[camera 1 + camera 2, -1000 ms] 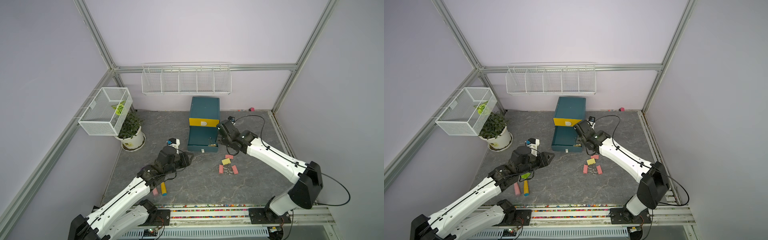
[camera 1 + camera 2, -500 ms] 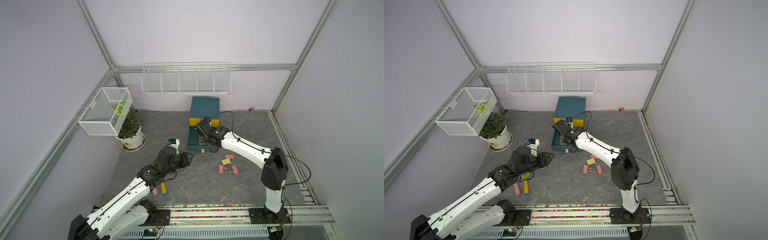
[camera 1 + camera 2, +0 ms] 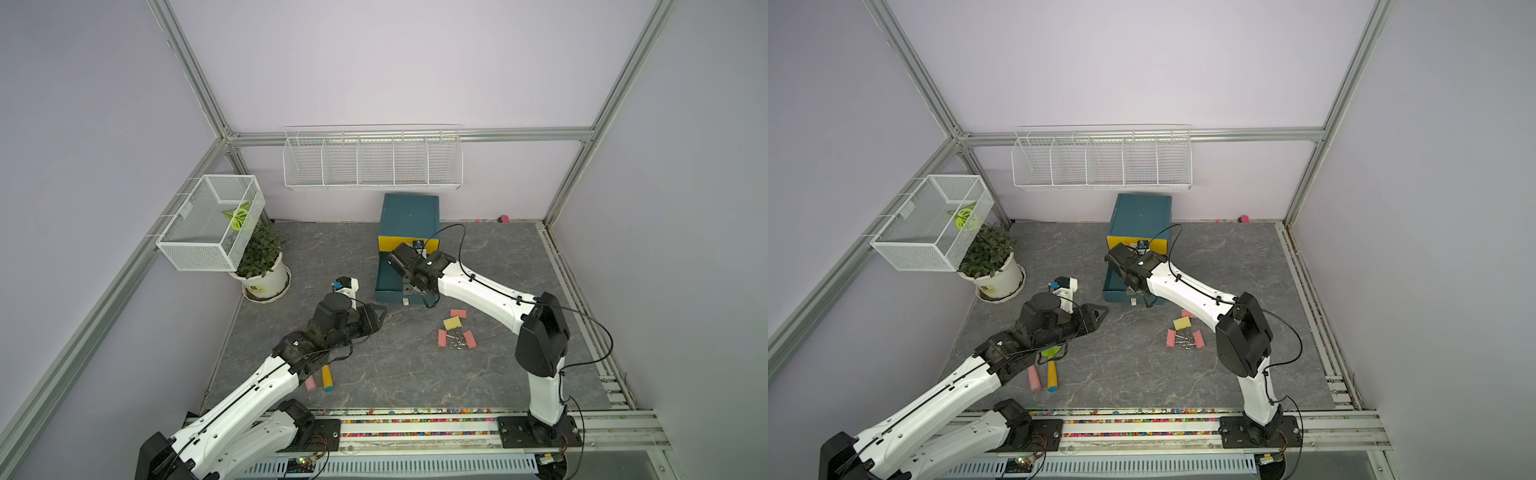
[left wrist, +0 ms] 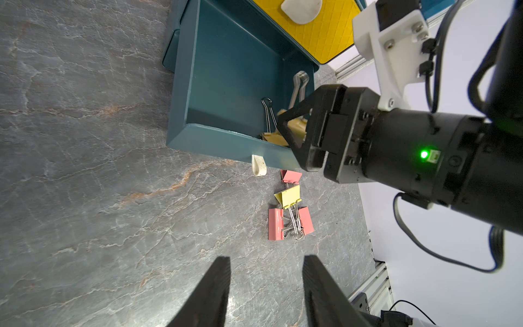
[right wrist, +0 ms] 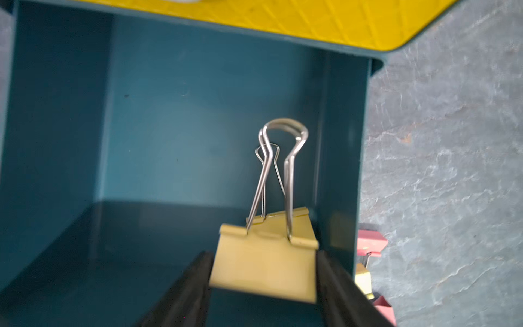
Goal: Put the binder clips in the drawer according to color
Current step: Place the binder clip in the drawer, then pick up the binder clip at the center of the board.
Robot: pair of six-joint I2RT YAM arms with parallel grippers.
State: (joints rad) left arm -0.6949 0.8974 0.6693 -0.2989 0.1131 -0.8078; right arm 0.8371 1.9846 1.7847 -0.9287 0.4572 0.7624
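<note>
The drawer (image 3: 409, 216) (image 3: 1140, 216) is a teal cabinet with a yellow top front; its middle tray (image 4: 226, 85) (image 5: 169, 141) is pulled out. My right gripper (image 3: 419, 297) (image 3: 1140, 297) (image 4: 294, 141) (image 5: 264, 254) hangs over the tray's front right corner. A yellow binder clip (image 5: 266, 263) sits between its fingers, which lie close on both sides; the grip is unclear. Another yellow clip (image 4: 271, 137) lies in the tray. On the floor lie one yellow clip (image 3: 452, 323) (image 4: 288, 196) and three pink clips (image 3: 442, 338) (image 4: 276, 224). My left gripper (image 3: 380, 313) (image 4: 266, 259) is open and empty, left of them.
A potted plant (image 3: 259, 266) and a wire basket (image 3: 212, 224) stand at the left. A long wire basket (image 3: 372, 160) hangs on the back wall. Pink and yellow trowels (image 3: 1042, 374) lie under my left arm. A small pink object (image 3: 503, 217) sits by the back wall.
My right arm swung from the drawer's right side to over the pulled-out tray, carrying the yellow clip. The left arm has not moved.
</note>
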